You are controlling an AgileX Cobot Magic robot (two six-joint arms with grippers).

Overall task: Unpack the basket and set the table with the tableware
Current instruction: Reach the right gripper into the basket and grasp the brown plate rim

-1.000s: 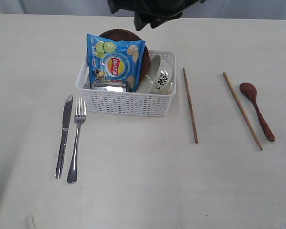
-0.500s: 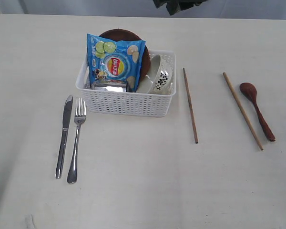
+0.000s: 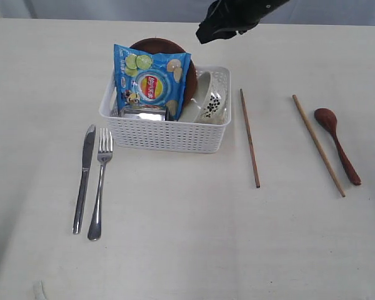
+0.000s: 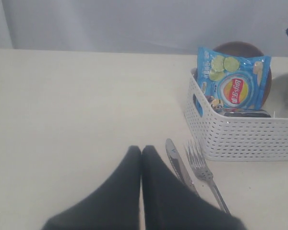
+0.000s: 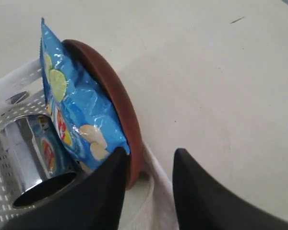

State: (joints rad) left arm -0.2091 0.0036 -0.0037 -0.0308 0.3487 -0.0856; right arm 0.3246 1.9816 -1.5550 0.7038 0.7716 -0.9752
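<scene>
White basket (image 3: 169,134) with plate (image 3: 157,44), bowl (image 3: 210,100), cup (image 3: 144,114), bag (image 3: 151,80)

White lattice basket (image 3: 169,134), cream table (image 3: 187,237).
Blue chip bag (image 3: 151,81) with green limes; brown plate (image 3: 165,45); white bowl (image 3: 209,103) with dark flowers; reddish-brown spoon (image 3: 340,150).

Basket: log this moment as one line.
basket: plate, bowl, cup, chip bag inside | table: knife, fork, chopsticks, spoon | right tool: open, near plate | left tool: shut, empty
</scene>
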